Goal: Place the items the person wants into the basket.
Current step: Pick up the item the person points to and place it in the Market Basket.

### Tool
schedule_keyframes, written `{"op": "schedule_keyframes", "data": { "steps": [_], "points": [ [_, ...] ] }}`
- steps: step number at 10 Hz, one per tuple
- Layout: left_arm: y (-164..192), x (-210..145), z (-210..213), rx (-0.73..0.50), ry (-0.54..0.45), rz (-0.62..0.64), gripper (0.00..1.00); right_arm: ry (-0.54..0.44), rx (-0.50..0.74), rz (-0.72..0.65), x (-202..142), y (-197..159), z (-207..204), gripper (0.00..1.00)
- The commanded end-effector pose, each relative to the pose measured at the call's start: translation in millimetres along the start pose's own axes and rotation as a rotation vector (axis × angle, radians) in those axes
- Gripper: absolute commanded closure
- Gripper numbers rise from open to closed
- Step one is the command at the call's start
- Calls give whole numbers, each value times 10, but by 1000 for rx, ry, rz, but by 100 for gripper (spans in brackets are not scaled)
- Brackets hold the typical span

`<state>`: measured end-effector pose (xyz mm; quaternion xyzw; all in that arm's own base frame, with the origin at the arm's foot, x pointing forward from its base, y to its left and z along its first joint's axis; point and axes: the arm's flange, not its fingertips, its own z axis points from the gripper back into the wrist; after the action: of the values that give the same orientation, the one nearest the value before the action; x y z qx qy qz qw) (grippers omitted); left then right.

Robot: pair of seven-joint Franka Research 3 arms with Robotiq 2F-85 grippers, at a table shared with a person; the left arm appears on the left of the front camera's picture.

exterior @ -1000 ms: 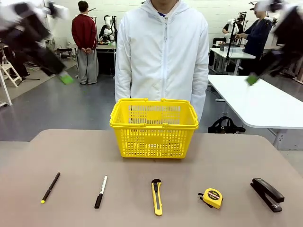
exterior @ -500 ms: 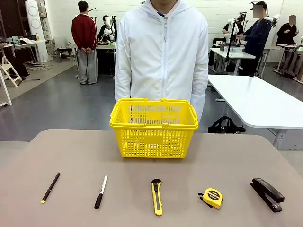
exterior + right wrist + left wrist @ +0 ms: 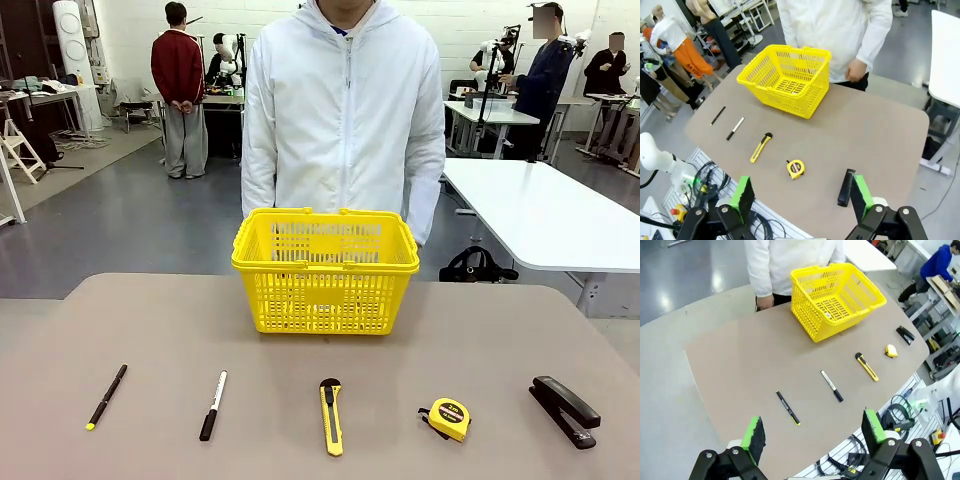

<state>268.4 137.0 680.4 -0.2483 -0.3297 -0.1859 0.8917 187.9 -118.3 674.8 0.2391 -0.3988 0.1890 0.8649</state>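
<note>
The yellow lattice basket stands at the table's far middle, in front of the person in a white hooded jacket, whose arms hang down. The white marker with black cap lies near the front edge, left of centre; the yellow-and-black tape measure lies right of centre. From high above the table, my left gripper is open, with the basket, marker and tape measure far below. My right gripper is also open high up, over the tape measure, marker and basket.
In the front row also lie a black pen with yellow tip, a yellow-and-black utility knife and a black stapler. A white table stands behind at the right. People stand farther back.
One second ago both arms showed blurred at the top corners of the front view; they have since left that view. The tools, basket and person have stayed put.
</note>
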Motion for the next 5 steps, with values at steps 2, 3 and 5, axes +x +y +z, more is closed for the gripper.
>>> {"op": "schedule_keyframes", "data": {
  "steps": [2, 3, 5],
  "points": [
    [-28, 15, -21, -5, 21, -16, 0, 4, -4, 10, -2, 5, 2, 0],
    [-28, 15, -21, -5, 21, -16, 0, 4, -4, 10, -2, 5, 2, 0],
    [-28, 15, -21, -5, 21, -16, 0, 4, -4, 10, -2, 5, 2, 0]
  ]
}}
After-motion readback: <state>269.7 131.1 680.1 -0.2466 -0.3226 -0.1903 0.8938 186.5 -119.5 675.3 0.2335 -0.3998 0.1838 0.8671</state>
